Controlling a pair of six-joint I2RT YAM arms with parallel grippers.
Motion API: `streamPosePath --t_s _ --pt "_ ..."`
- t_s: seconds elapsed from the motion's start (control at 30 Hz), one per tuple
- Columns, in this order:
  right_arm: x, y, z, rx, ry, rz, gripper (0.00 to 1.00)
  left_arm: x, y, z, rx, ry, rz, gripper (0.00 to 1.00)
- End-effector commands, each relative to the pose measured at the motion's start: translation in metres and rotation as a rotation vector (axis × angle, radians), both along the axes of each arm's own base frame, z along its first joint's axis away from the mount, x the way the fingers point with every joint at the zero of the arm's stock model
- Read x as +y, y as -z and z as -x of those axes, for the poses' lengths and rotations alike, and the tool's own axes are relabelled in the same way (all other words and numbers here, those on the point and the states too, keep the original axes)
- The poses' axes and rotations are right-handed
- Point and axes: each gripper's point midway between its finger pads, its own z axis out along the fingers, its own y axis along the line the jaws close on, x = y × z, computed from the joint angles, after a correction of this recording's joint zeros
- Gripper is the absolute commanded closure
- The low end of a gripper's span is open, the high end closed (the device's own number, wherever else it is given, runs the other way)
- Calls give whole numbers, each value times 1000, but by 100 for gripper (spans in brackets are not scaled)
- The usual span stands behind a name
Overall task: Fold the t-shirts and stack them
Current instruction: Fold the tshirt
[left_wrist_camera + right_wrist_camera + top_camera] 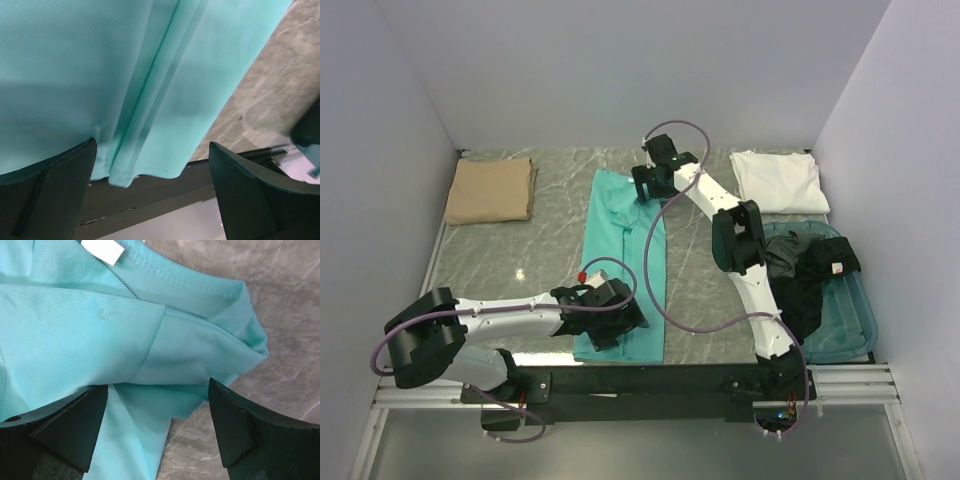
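Top external view: my left gripper (617, 322) and right gripper (653, 176) hang open over the limp teal t-shirt (617, 240); I'd pinch near hem, far collar.

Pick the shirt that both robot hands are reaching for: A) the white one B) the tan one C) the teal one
C: the teal shirt has the left gripper open at its near end and the right gripper open at its collar end.
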Motion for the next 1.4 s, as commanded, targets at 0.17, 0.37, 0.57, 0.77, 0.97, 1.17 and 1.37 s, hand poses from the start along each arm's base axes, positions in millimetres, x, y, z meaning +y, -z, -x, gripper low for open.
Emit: streamPosePath --t_s 0.17,0.37,0.57,0.77,0.97,1.17,1.37 --pt "1 -138 -23 -285 20 -90 12 16 -46 -17 -146 -91 -123 1" --pt "-15 -191 27 -301 25 -144 12 55 -65 -10 -187 -83 -195 0" --pt "-24 -180 119 -232 57 -160 12 112 -44 17 -123 -93 -298 1" --pt "-7 -120 233 -180 28 -151 11 134 -15 38 -57 -100 -244 3" --pt "-10 -83 300 -93 48 -169 12 130 -1 41 -52 -82 -170 23" --pt "-14 -69 349 -20 36 -256 13 132 20 50 7 -53 -199 42" --pt "-6 -51 401 91 -77 -306 15 125 29 49 21 -24 -190 64"
